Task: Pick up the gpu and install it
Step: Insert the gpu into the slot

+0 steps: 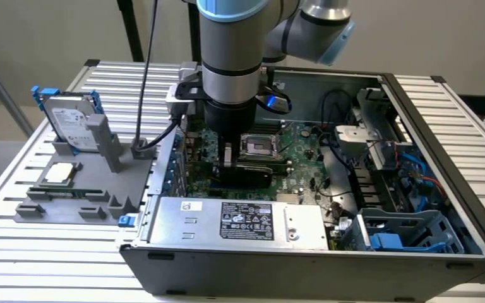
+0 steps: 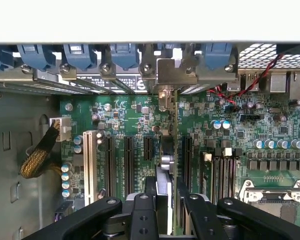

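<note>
My hand (image 2: 165, 200) is clenched on the gpu (image 2: 173, 150), holding it edge-on just below the frame's centre, its bracket up against the rear slot openings. The card is lowered among the motherboard (image 2: 135, 120) slots; I judge it close to seated, but cannot confirm. The power supply (image 1: 234, 221) label's print is too small to read.

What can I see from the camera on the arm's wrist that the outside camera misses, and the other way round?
Wrist view alone: the gpu edge-on between the end effector fingers, its bracket at the case's rear, and empty expansion slots beside it.
Exterior view alone: the hard drive upright in a grey holder outside the case, and the power supply.
Both: the green motherboard.
</note>
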`<state>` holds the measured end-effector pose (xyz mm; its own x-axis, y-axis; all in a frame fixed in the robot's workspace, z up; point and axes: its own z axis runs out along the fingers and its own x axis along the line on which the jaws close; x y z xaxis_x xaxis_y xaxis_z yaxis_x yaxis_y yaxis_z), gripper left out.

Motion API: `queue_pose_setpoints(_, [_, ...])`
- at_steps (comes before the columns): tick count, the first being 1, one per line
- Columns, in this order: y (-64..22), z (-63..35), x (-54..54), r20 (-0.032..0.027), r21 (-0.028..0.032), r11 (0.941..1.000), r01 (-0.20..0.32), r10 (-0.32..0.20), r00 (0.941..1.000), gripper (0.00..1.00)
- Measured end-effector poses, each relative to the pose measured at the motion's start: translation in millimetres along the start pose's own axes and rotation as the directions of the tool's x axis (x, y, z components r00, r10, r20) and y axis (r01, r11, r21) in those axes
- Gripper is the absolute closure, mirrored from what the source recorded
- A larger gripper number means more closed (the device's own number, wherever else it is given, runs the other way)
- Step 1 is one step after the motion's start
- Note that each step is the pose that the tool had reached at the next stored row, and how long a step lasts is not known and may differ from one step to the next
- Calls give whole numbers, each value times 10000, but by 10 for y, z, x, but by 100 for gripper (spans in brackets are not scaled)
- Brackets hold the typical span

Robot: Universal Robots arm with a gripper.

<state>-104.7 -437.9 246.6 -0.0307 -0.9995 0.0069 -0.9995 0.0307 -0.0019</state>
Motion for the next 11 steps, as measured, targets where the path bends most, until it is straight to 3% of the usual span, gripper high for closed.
queue_pose_setpoints(11, [2, 6, 24, 26, -25, 9999, 107, -107, 9999, 73])
